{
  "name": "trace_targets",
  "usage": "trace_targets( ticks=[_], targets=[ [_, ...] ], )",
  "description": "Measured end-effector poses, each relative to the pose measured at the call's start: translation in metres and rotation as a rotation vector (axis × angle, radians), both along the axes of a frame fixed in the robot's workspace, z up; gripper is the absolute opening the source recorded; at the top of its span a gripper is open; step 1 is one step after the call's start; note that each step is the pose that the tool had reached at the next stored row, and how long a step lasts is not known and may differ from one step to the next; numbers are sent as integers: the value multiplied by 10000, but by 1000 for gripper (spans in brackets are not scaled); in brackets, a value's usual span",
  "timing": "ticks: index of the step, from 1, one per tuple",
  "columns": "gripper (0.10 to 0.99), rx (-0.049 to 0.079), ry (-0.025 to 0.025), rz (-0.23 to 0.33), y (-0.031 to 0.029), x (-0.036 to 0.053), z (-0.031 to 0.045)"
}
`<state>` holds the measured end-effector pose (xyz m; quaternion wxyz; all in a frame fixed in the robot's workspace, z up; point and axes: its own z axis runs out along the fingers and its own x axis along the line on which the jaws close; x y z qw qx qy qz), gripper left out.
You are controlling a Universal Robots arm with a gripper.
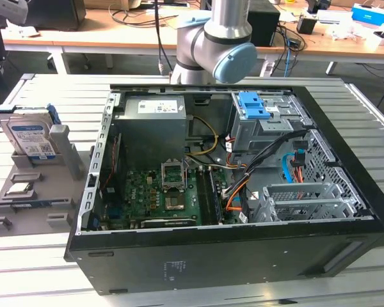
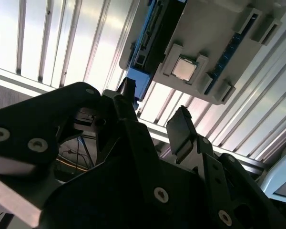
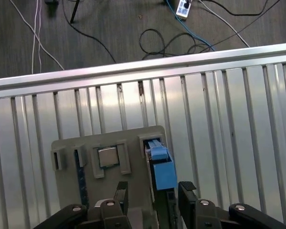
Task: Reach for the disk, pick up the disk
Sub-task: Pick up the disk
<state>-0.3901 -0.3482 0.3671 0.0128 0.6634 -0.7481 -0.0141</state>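
Since the disk (image 1: 31, 137) stood on edge in a slot of the grey holder (image 1: 63, 148) on the slatted table (image 1: 25, 268), to the exterior view's left of the open computer case (image 1: 243, 256), its thin blue-railed edge faced the gripper (image 3: 152, 190). The jaws were spread wide and empty, with that edge lined up between them in the first wrist view. Doing the reach well probably called for a straight descent, fingers square to both flat faces and clear of the chip (image 3: 107, 156) beside the disk.
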Motion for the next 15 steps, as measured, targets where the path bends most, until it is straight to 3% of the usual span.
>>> trace_targets(
  ticks=[8,15],
  targets=[
    [545,0,1,422,60,11,-260],
    [545,0,1,568,90,15,-423]
  ],
)
